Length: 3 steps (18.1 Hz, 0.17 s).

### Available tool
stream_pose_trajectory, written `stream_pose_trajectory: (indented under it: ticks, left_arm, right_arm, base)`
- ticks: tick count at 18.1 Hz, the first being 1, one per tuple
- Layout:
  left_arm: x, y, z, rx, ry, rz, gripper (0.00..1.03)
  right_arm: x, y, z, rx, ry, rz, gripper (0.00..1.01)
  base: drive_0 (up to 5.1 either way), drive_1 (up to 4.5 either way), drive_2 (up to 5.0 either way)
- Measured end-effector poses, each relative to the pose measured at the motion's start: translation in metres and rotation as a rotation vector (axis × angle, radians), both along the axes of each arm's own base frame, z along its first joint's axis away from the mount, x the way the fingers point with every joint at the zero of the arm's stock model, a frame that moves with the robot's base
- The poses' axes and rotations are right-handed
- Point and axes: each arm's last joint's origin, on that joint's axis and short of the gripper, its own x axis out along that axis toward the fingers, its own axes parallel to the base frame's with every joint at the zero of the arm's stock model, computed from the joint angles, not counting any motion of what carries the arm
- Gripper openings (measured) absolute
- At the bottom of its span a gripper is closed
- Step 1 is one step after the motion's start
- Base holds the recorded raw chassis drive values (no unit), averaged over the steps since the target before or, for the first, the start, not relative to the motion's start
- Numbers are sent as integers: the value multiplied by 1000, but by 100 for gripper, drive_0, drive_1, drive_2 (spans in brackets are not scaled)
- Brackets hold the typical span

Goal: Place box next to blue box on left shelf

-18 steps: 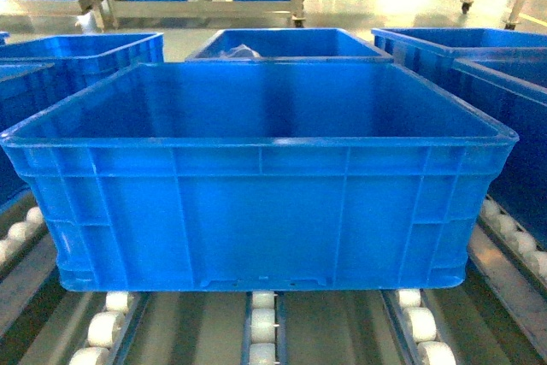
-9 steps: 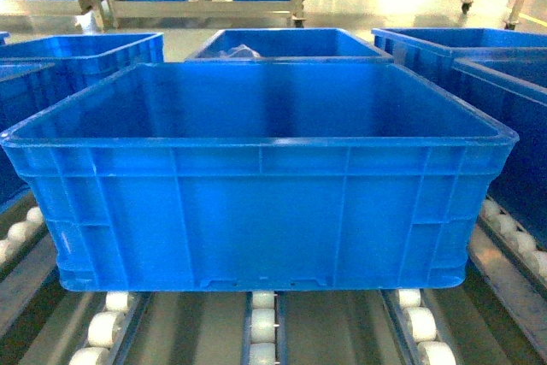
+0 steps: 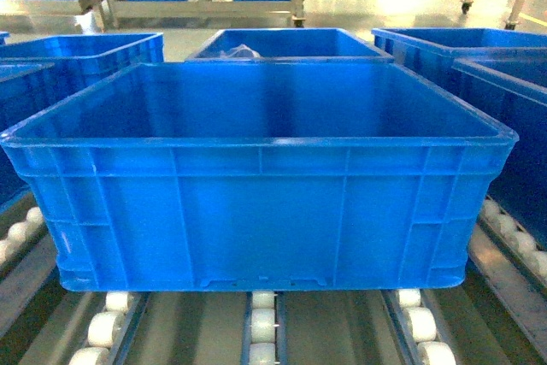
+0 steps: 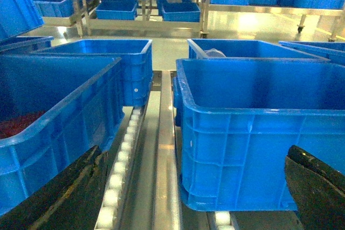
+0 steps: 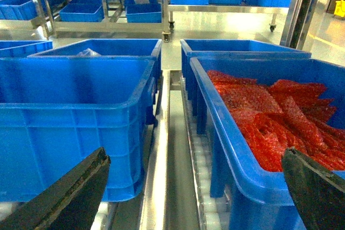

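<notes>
Nothing has shifted since a second ago; the box (image 3: 256, 203) sits on the middle shelf (image 3: 342, 331) rollers, between neighbouring crates (image 4: 54, 117); left pincer (image 4: 194, 187) and right pincer (image 5: 194, 192) both gape wide, holding nothing.

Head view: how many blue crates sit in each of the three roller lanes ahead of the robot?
Left-lane crates: 2
Middle-lane crates: 2
Right-lane crates: 2
Total: 6
</notes>
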Motion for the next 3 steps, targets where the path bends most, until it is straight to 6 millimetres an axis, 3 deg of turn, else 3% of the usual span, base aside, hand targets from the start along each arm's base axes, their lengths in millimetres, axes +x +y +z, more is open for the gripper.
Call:
stream_pose_trajectory:
  ticks: [3]
  left_arm:
    - [0,0,0,0,0,0,98]
  right_arm:
    - [0,0,0,0,0,0,98]
  base:
    - [0,0,0]
